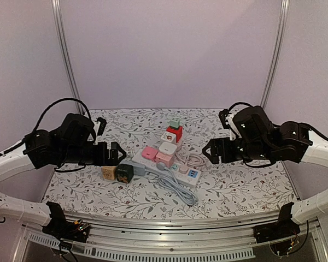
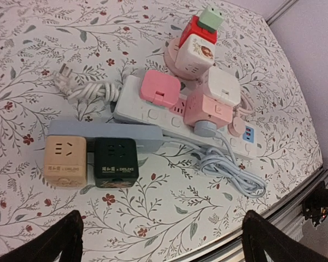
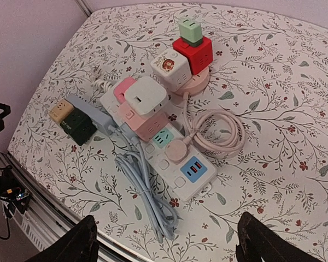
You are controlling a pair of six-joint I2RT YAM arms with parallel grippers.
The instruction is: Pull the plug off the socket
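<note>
We look down on a floral surface with a cluster of adapters at its middle. Our left hand and right hand hover on either side, both released, fingers spread wide. The long white socket strip lies slantwise at the centre. The plug, round and pale pink, sits seated in its top face, its pink cord coiled to the right.

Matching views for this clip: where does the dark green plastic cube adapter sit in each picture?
Top external: dark green plastic cube adapter, left of centre.
Left wrist: below centre, toward the left.
Right wrist: left side, mid height.
Shared landmark: the tan plastic cube adapter right beside it.
</note>
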